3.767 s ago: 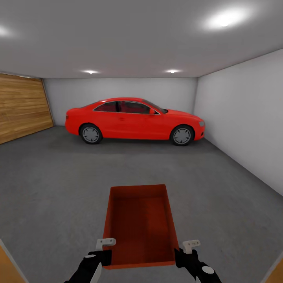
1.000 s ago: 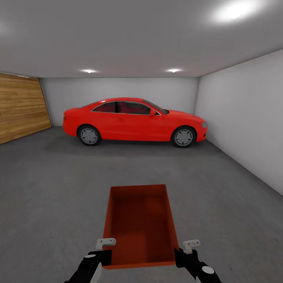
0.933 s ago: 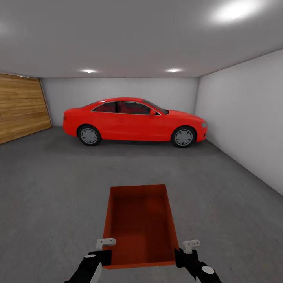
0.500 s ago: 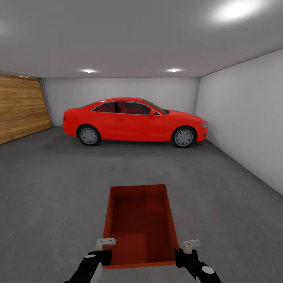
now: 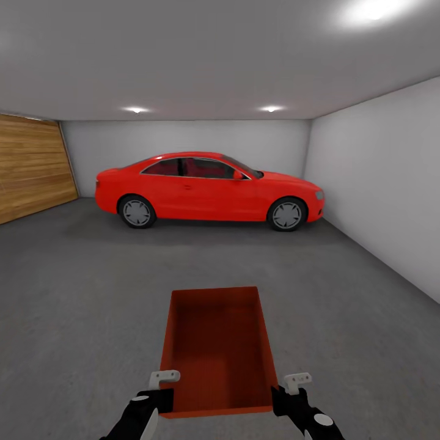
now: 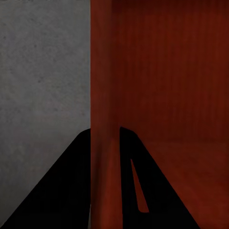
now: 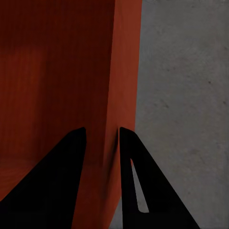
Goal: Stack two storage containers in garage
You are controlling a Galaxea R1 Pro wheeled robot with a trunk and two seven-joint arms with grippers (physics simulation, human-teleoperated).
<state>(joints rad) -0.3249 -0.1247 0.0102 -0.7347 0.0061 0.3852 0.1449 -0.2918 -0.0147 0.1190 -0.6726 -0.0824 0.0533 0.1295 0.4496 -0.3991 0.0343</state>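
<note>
I am in the garage, holding one orange-red storage container [image 5: 217,348] in front of me above the dark grey concrete floor [image 5: 73,293]. My left gripper [image 5: 164,391] is shut on the container's left wall [image 6: 102,119], one finger inside and one outside. On the opposite side, my right gripper [image 5: 286,394] is shut on the right wall [image 7: 121,95] in the same way. The bin is empty and open-topped. Past each clamped wall, the wrist views look down on bare concrete.
A red coupe car [image 5: 208,189] is parked across the far end. A white wall [image 5: 379,189] runs along the right, and a wooden panel door [image 5: 30,165] stands at the left. Open concrete lies between me and the car.
The whole head view has crept forward a little, so the car looks slightly larger. The container and both grippers keep the same place in the picture.
</note>
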